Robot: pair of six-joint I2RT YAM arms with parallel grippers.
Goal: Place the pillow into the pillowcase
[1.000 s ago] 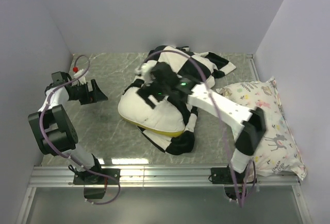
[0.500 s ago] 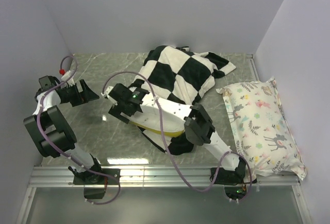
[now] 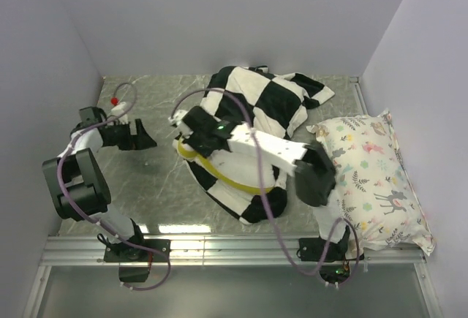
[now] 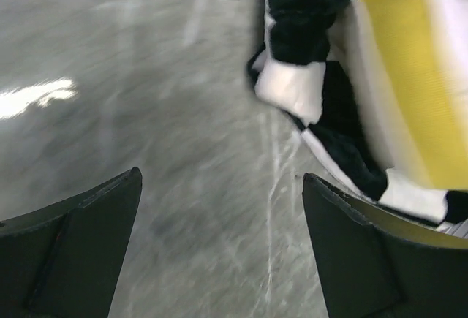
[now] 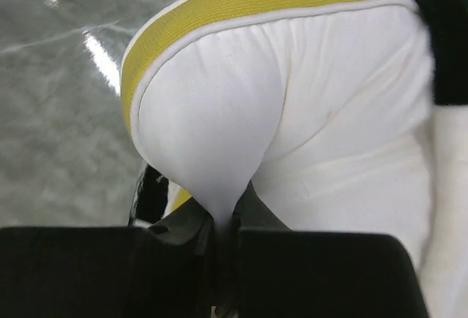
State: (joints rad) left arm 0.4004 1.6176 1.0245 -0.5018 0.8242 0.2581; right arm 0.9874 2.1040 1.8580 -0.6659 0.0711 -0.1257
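Seen from above, the pillow (image 3: 223,164) lies mid-tabletop (image 3: 146,186), partly wrapped by the checkered pillowcase (image 3: 259,102). Cloth bunches under its near edge and spreads out behind it, while its yellow-banded left end pokes out. The right arm (image 3: 270,146) reaches across to that end, and the left arm (image 3: 95,135) sits apart on the left.

In the left wrist view, the left fingers (image 4: 73,252) are spread wide over bare tabletop and hold nothing. The case's edge is just ahead on the right.

In the right wrist view, the right fingers (image 5: 183,248) are pressed together on a thin pinch of white pillow cloth beside the yellow band.

That pinch looks likely to slip, so the push deeper should be slow. The left fingers would do best to grip the case's edge and draw it over the exposed end.
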